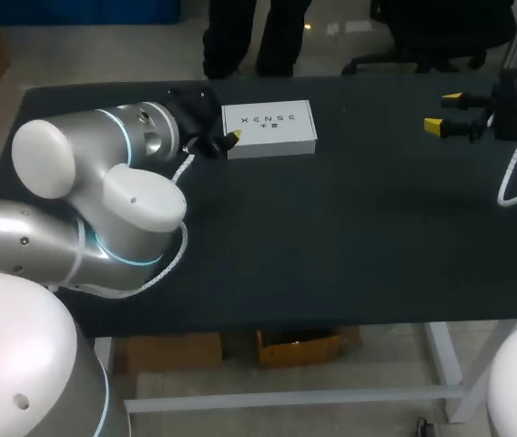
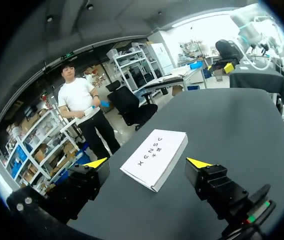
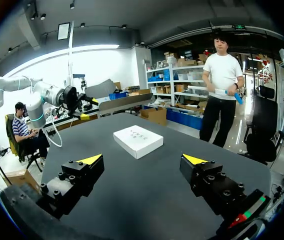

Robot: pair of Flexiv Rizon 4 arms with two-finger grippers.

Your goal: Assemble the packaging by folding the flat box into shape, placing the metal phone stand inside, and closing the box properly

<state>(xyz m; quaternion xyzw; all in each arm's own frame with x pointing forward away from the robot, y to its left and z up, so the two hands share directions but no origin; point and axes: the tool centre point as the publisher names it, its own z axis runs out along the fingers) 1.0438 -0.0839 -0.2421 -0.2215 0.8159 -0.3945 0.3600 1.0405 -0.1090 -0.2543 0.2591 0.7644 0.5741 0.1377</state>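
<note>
White box (image 2: 157, 152) just ahead of the spread claw (image 2: 148, 163)

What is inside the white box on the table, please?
The box lies shut and flat on the table, so its inside is hidden. Only its printed white lid and side walls show. Whether anything is in it cannot be seen.
</note>
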